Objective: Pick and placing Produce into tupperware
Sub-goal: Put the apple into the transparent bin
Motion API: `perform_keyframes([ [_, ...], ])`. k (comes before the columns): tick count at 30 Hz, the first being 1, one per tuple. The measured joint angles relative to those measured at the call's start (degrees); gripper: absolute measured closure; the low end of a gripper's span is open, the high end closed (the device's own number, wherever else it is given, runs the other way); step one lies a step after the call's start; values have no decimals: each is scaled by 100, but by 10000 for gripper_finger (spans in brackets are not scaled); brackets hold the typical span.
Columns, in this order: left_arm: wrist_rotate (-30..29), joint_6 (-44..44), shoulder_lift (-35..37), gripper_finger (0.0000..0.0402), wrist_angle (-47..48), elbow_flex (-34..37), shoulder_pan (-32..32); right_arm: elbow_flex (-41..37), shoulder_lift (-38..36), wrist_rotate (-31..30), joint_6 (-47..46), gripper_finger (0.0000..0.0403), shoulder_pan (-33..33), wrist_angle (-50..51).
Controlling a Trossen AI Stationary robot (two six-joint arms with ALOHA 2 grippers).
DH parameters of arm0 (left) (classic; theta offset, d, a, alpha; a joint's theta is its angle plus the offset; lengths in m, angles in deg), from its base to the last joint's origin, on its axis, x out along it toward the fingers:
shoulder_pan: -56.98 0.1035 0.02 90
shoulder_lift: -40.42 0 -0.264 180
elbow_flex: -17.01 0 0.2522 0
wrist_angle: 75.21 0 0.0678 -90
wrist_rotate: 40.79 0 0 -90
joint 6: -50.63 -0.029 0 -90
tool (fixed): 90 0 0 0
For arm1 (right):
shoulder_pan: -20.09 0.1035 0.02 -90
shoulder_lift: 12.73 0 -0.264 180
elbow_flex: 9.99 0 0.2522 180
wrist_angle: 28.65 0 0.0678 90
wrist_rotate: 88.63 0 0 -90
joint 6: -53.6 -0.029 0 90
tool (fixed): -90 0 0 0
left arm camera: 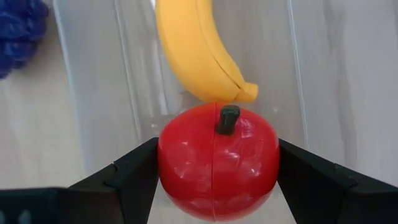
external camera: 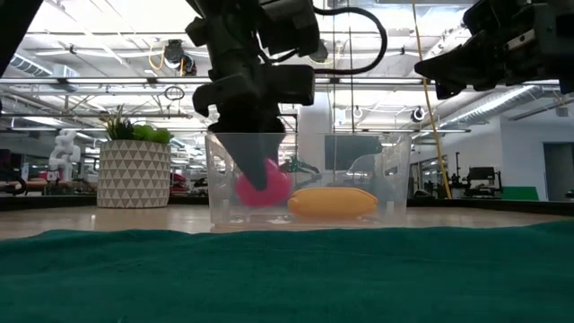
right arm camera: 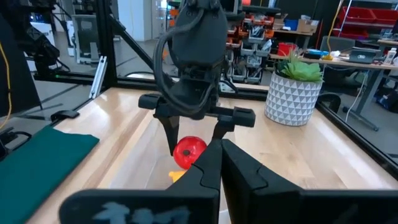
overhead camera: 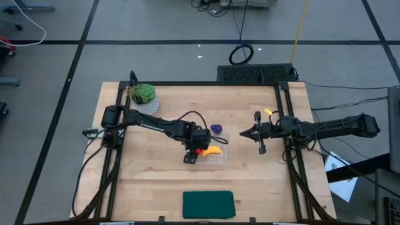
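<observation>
In tupperware (overhead camera: pixel 215 156): 1 banana (overhead camera: pixel 212 150), 1 red fruit (left arm camera: pixel 216 163) clamped by left gripper (left arm camera: pixel 216 171) | 1 purple piece (overhead camera: pixel 217 129) outside | right gripper (overhead camera: pixel 245 134) closed.

A: Where's the fruit?
B: The apple (left arm camera: pixel 216 163) sits between the left tool's (overhead camera: pixel 193 154) fingers inside the tupperware (external camera: pixel 395 175), touching the banana (left arm camera: pixel 198 51). The grapes (overhead camera: pixel 216 128) lie outside, just behind

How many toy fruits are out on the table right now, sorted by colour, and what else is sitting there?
Yellow banana, in the clear container: 1
Red fruit, held in the left gripper inside the container: 1
Purple piece, on the table beside the container: 1
Clear container: 1
Potted green plant: 1
Dark green cloth: 1
Total: 6 things, 3 of them fruit.
</observation>
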Motion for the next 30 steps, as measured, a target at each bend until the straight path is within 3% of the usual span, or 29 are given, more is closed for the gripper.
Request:
perform_keyframes([
  [30, 404, -155, -292, 117, -131, -11, 107, 0, 30, 0, 3, 403, 0, -46],
])
